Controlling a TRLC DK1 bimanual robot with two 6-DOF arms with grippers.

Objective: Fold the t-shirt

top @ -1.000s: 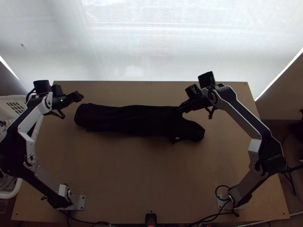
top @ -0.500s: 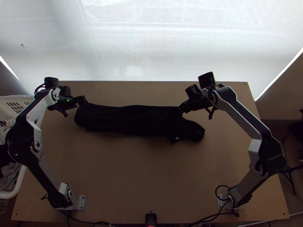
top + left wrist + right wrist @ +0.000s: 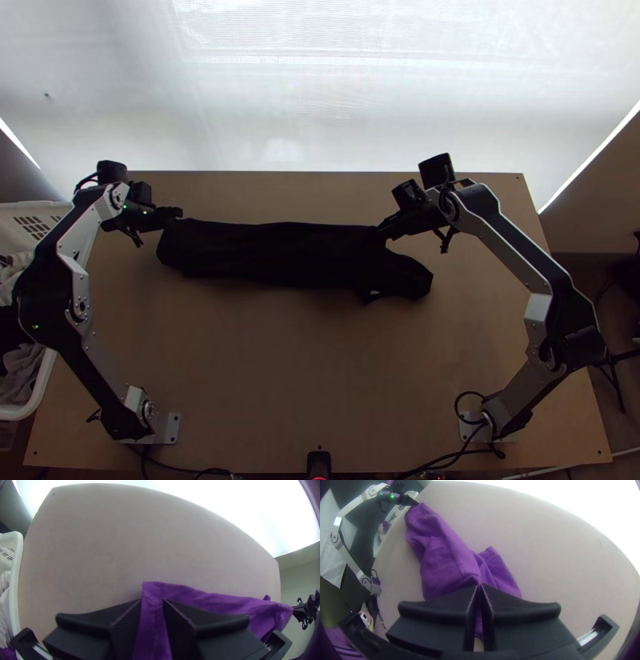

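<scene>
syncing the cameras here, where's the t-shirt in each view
Top view: the t-shirt lies dark across the picture's middle.
Left wrist view: purple t-shirt, between its own fingers and beyond.
Right wrist view: purple t-shirt, from right end effector to left end effector.
Shared landmark: the white basket beside the table.

The left arm [image 3: 50, 308], silver with black joints, stands at the near left of the tabletop [image 3: 304, 376], its elbow bent out past the left edge. Its wrist is near the tabletop's far left corner; the left gripper [image 3: 178, 213] points inward, jaws parted by a narrow gap. The right arm [image 3: 516, 248], in the same colours, stands at the near right, elbow bent out over the right edge. The right gripper [image 3: 380, 232] points inward, angled slightly toward the near edge, tips of its jaws together.
</scene>
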